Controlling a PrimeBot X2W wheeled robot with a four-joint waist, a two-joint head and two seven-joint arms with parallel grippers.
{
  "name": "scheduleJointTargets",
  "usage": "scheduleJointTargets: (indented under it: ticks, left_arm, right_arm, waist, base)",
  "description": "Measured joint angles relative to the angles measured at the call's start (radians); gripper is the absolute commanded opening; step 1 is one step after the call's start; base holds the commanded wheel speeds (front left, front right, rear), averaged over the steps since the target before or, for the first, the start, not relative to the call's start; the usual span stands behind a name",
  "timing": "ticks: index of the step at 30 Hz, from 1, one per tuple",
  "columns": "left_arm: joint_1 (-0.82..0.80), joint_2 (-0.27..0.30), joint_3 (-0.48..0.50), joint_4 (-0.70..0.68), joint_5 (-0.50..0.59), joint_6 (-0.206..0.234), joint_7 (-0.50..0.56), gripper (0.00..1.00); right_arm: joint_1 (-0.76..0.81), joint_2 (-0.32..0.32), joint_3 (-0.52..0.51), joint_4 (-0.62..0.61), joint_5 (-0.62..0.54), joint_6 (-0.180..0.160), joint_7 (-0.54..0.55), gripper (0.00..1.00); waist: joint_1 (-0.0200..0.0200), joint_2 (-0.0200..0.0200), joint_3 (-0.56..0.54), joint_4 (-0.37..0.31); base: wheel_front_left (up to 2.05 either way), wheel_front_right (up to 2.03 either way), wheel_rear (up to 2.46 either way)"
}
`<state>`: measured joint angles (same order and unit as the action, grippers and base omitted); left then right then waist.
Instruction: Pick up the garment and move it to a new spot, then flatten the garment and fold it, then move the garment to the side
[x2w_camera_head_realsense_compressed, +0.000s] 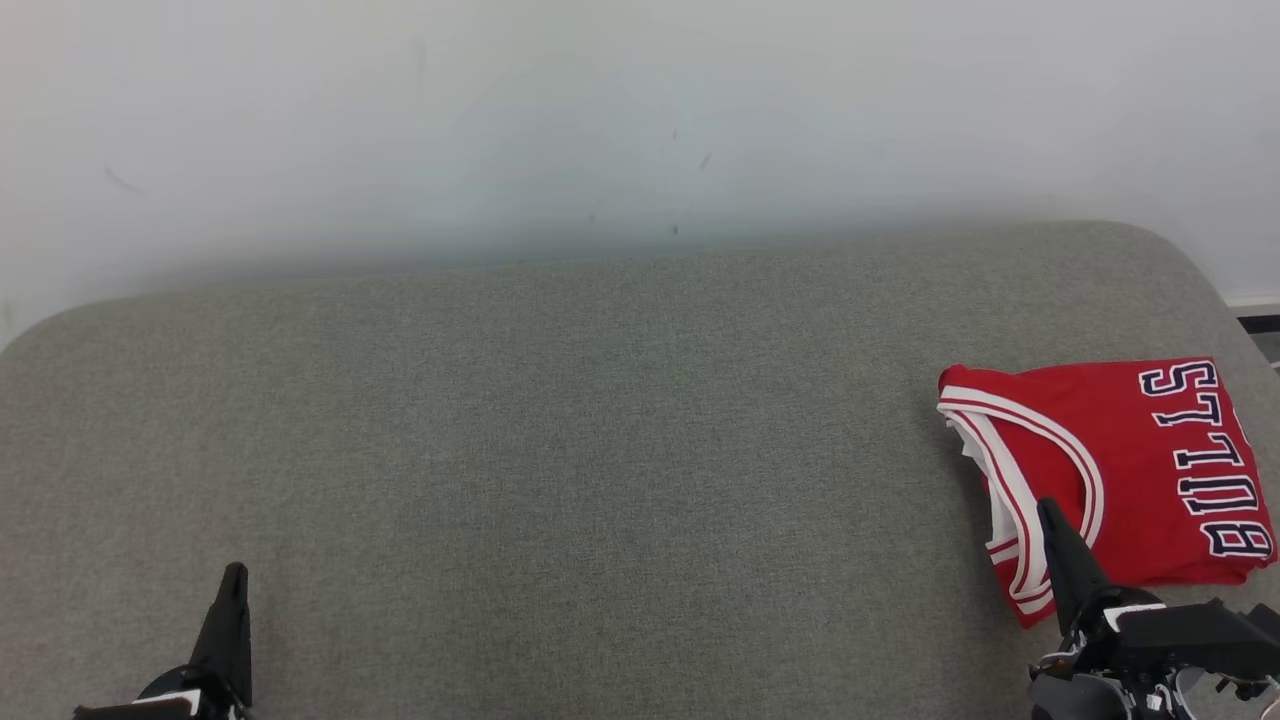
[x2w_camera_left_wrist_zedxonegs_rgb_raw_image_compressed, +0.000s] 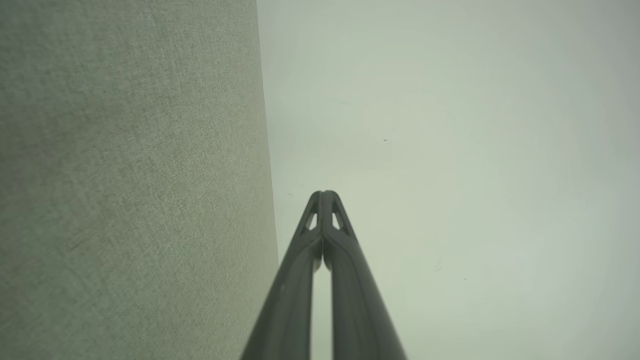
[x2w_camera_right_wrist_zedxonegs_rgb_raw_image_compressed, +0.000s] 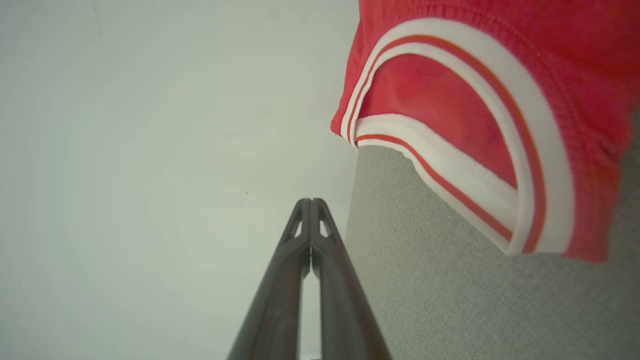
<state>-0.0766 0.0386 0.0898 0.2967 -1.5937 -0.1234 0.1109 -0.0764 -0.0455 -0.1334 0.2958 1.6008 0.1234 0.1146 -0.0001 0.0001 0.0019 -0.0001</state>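
A pale wall (x2w_camera_head_realsense_compressed: 640, 100) takes up the upper part of the head view; it is blurred, with only a few faint marks on it. Below it lies the grey cloth-covered table (x2w_camera_head_realsense_compressed: 560, 420), its two far corners rounded and its near edge cut off by the bottom of the frame.

The garment (x2w_camera_head_realsense_compressed: 1150, 470), a red jersey with white-and-red trim and dark "BULLS" lettering, lies folded at the table's right end. Its right side runs to the very edge of the frame, and its near corner is partly hidden behind the right arm's dark body. In the right wrist view the trimmed armhole shows clearly, and the far side of the jersey is cut off.

The right tool (x2w_camera_head_realsense_compressed: 1047, 505) is clenched with nothing between its fingers. In the head view its tip overlaps the jersey's trim, and whether it touches the cloth cannot be told. The wrist view shows the tip clear of the fabric.

The left tool (x2w_camera_head_realsense_compressed: 235, 572) is also clenched empty, at the lower left over bare table, its base cut off.
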Motion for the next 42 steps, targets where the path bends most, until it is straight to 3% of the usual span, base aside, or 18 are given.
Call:
scheduleJointTargets:
  ticks: [42]
  left_arm:
    - [-0.011,0.000,0.000,0.001,0.000,0.000,0.000,0.00]
  right_arm:
    - [0.000,0.000,0.000,-0.001,0.001,0.000,0.000,0.00]
  waist:
    - [0.0001,0.0000,0.000,0.000]
  base:
    - [0.00,0.00,0.00]
